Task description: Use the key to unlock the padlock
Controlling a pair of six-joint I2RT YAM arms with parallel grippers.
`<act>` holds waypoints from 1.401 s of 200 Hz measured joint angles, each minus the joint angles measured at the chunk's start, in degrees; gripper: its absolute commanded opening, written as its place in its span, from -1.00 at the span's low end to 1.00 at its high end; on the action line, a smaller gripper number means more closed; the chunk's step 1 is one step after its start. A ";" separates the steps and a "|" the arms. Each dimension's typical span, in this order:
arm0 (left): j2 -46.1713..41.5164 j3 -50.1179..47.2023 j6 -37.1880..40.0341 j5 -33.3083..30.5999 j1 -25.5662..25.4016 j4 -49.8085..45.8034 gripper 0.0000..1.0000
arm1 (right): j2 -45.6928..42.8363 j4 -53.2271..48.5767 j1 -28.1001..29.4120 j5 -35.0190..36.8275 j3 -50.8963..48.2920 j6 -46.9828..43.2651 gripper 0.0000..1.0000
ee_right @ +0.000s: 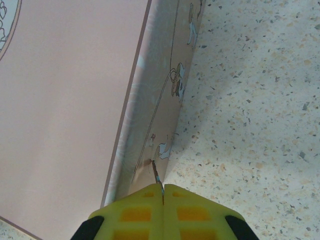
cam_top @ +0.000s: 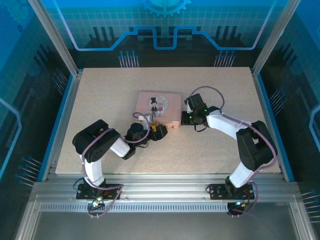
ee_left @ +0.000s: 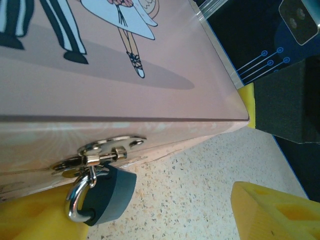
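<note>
Tightly pressed together, the yellow fingertips of the right gripper (ee_right: 163, 192) are clamped on the key (ee_right: 156, 174). Its thin silvery blade juts out from between them and is pointed at the side wall of the pink tin (ee_right: 65, 100); whether it touches cannot be told. Behind the fingers, the right wrist is held low beside the tin's right edge, and the white forearm is bent back to an elbow raised over the right half of the table (cam_top: 100, 90).

Opposite, the left gripper (ee_left: 150, 220) is spread wide: one yellow finger (ee_left: 30, 217) is set against the tin's front wall and the other (ee_left: 272, 210) is well apart from it. The padlock (ee_left: 107, 195) is hung by its silvery shackle from the tin's hasp (ee_left: 100, 150), just beside the first finger and not gripped. The left wrist is laid low at the tin's near edge, and the forearm is folded back to a raised elbow above its base.
</note>
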 measured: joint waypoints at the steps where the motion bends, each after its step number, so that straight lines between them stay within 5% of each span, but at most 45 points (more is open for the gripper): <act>1: 0.13 0.02 -0.09 0.00 0.00 0.11 0.40 | 0.00 0.00 0.00 -0.02 0.00 0.00 -1.00; 37: 2.29 0.02 -1.55 0.15 0.00 3.69 0.40 | 0.00 0.04 0.00 0.00 0.00 0.00 -1.00; 107: 2.84 0.00 -2.86 0.20 0.02 5.25 0.05 | 0.02 0.11 0.00 -0.02 0.00 0.00 -1.00; 161: 3.23 -0.13 -3.52 0.15 0.66 5.22 0.04 | 0.02 0.09 0.00 0.00 0.00 0.00 -1.00; 280: 3.10 -2.03 -4.07 0.52 2.34 3.43 -0.66 | 0.00 0.26 0.00 -0.02 -0.13 0.00 -1.00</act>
